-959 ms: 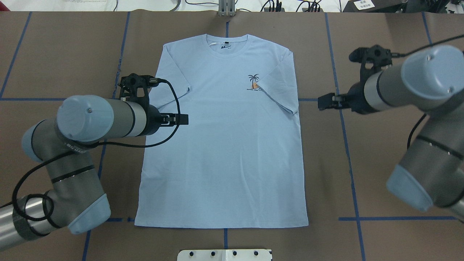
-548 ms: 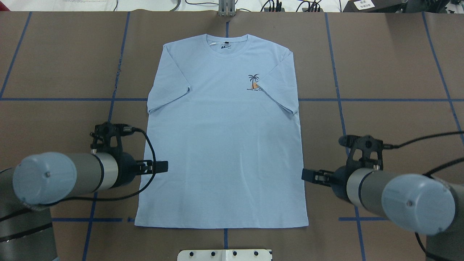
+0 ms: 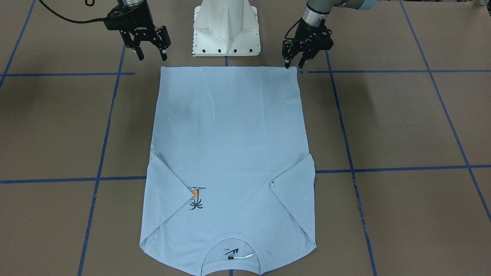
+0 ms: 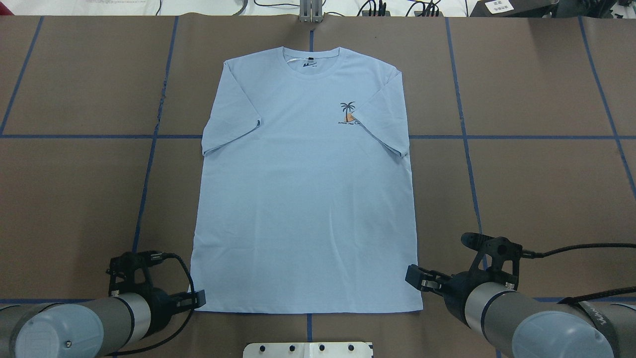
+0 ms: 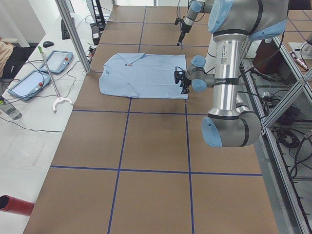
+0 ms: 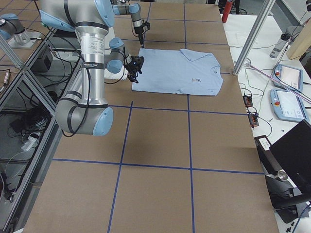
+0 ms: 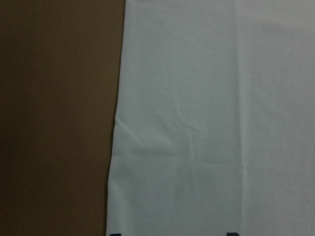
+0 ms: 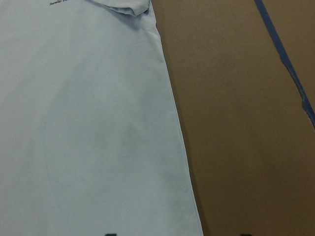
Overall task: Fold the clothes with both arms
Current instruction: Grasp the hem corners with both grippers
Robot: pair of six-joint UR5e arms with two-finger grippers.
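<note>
The light blue T-shirt lies flat and face up on the brown table, its collar at the far end and both sleeves folded in over the body. Its palm print shows on the chest. My left gripper hovers at the hem's left corner, open, and in the front-facing view it points down at that corner. My right gripper is open beside the hem's right corner, just off the cloth. Both wrist views show the shirt's side edge, the right one between spread fingertips. Neither gripper holds anything.
The white pedestal base stands just behind the hem. Blue tape lines cross the brown table cover. Beyond the collar end, a side bench holds tablets, a white reach tool and a metal post.
Both arms have drawn back along the shirt's sides from sleeve level to the hem corners. The shirt has not moved.
</note>
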